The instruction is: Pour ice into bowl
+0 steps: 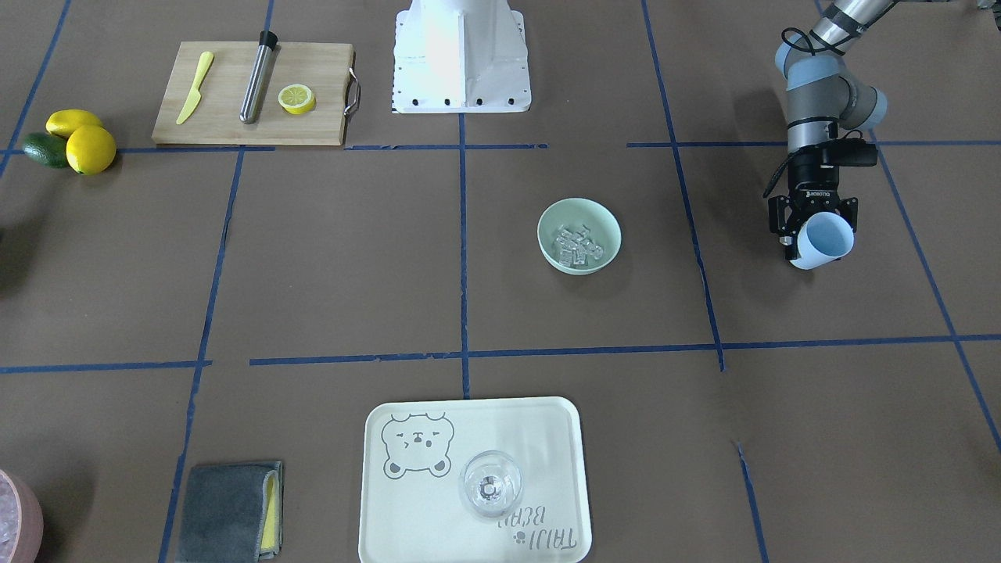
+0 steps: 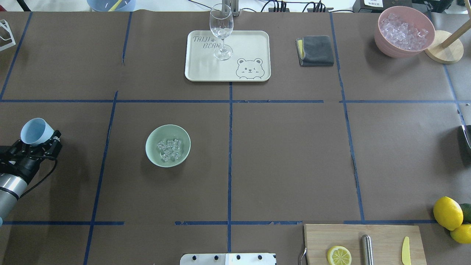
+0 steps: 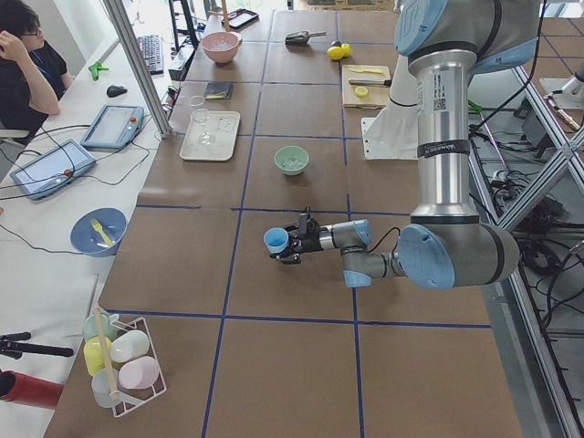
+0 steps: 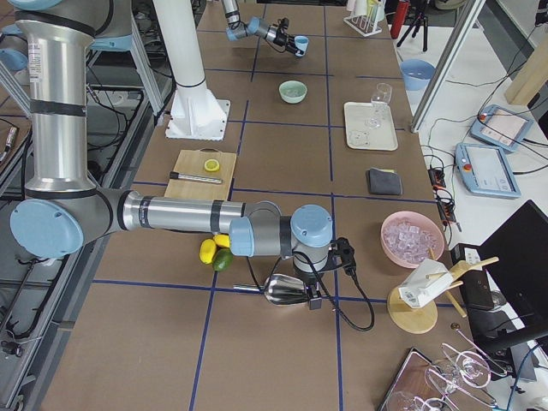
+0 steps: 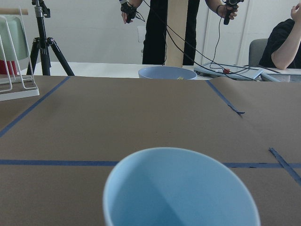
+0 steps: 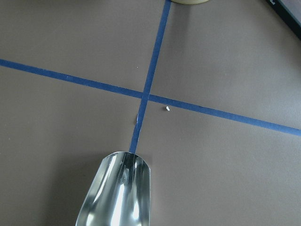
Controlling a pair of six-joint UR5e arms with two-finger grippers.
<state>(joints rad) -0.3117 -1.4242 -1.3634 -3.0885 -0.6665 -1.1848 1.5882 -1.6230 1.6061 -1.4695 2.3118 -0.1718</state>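
Overhead exterior: bowl [image 2: 153,137] well apart from left hand [image 2: 41,141].

The table [image 1: 352,258] is showing a flat brown, with blue tape lines [image 1: 463,258] crossing it in a grid. The bowl [image 1: 602,219] is looking pale mint green, the ice [image 1: 577,244] in it glinting clear and glassy. The cup [image 1: 823,241] is showing light blue. The tray [image 1: 539,426] is wearing cream, carrying a bear outline [image 1: 417,444] and lettering [image 1: 547,536] — both grey. The pink bowl [image 2: 386,49] is holding whitish crushed ice [image 2: 403,31]. The cloth [image 1: 223,512] is showing dark grey with a yellow edge. The board [image 1: 227,125] is showing pale wood, the knife [image 1: 195,86] yellow-green, the lemon half [image 1: 296,99] bright yellow, the rod [image 1: 256,78] silver with a black cap. The lemons [image 1: 91,148] are glowing yellow — the fruit [image 1: 43,150] beside them dark green. The scoop [image 6: 117,193] is shining silver.
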